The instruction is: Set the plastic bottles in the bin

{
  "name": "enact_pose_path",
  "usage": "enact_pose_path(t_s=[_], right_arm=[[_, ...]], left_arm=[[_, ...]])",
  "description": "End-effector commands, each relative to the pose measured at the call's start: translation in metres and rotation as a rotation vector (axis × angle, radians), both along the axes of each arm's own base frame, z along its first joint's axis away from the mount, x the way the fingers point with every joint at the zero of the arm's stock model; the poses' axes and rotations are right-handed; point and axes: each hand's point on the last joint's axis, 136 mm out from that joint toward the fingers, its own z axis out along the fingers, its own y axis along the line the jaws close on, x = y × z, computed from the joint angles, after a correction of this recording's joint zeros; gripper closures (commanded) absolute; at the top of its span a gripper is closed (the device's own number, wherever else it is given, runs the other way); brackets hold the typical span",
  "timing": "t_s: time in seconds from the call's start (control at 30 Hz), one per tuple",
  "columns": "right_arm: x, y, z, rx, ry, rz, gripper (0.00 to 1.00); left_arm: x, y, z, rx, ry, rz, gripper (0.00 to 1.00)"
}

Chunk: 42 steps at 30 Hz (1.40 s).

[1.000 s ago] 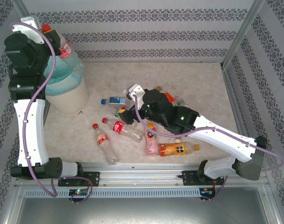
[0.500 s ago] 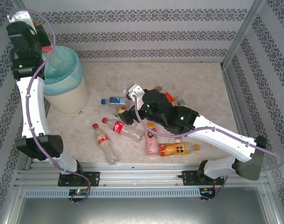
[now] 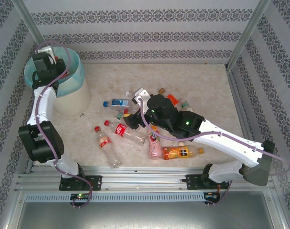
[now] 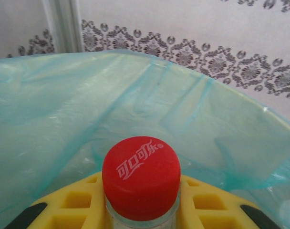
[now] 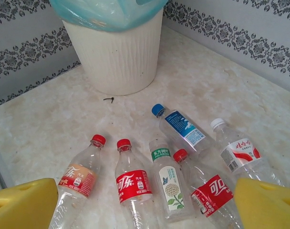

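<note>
left tool [image 4: 141, 210]: clamped on red-capped bottle [image 4: 141, 176] over the bin [image 3: 71, 102], upper left of frame | right tool [image 5: 145, 210]: spread wide, empty, above loose bottles [image 5: 130, 183] on tabletop [image 5: 49, 119], mid-frame | you're handling light, slick, crushable empties, I'd say: pinch the stiff neck or labelled waist

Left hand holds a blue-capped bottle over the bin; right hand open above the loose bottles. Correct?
The cap is red, not blue: see left wrist view. Otherwise right: left hand holds the bottle over the bin, right hand open above loose bottles.
</note>
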Motion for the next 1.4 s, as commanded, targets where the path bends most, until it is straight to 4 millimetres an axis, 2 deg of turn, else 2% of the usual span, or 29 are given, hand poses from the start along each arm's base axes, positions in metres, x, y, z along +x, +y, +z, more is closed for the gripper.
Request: enact_pose_path(t_s=[0.0,0.07,0.1,0.3,0.67,0.73,0.9,1.03,1.17,1.27,1.37], right_arm=[[0.004,-0.001,0.008,0.047,0.002,-0.036,0.06],[0.004,-0.001,0.007,0.048,0.001,-0.038,0.06],[0.004,-0.001,0.007,0.049,0.000,-0.040,0.06],[0.004,0.000,0.005,0.045,-0.001,-0.038,0.06],[0.004,0.002,0.006,0.044,0.000,-0.033,0.06],[0.004,0.000,0.007,0.039,0.005,-0.039,0.06],[0.015,-0.017,0.001,-0.018,0.030,-0.124,0.07],[0.026,-0.037,-0.009,-0.067,0.088,-0.194,0.09],[0.031,-0.061,-0.027,-0.088,0.185,-0.274,0.11],[0.028,-0.083,-0.055,-0.122,0.281,-0.344,0.11],[0.018,-0.101,-0.085,-0.171,0.375,-0.404,0.11]], left_arm=[[0.009,-0.008,0.026,0.013,-0.098,-0.070,0.63],[0.006,-0.010,0.033,0.019,-0.111,-0.075,0.52],[0.005,-0.010,0.039,0.022,-0.122,-0.073,0.43],[-0.001,-0.018,0.066,0.007,-0.138,-0.104,0.36],[-0.008,-0.018,0.067,-0.013,-0.108,-0.089,0.39],[-0.010,-0.019,0.075,-0.023,-0.109,-0.089,0.39],[-0.024,-0.033,0.114,-0.021,-0.141,-0.111,0.39],[-0.038,-0.067,0.148,0.009,-0.182,-0.175,0.39],[-0.054,-0.119,0.163,0.073,-0.179,-0.263,0.39],[-0.064,-0.168,0.155,0.104,-0.154,-0.358,0.39],[-0.074,-0.222,0.132,0.087,-0.114,-0.488,0.39]])
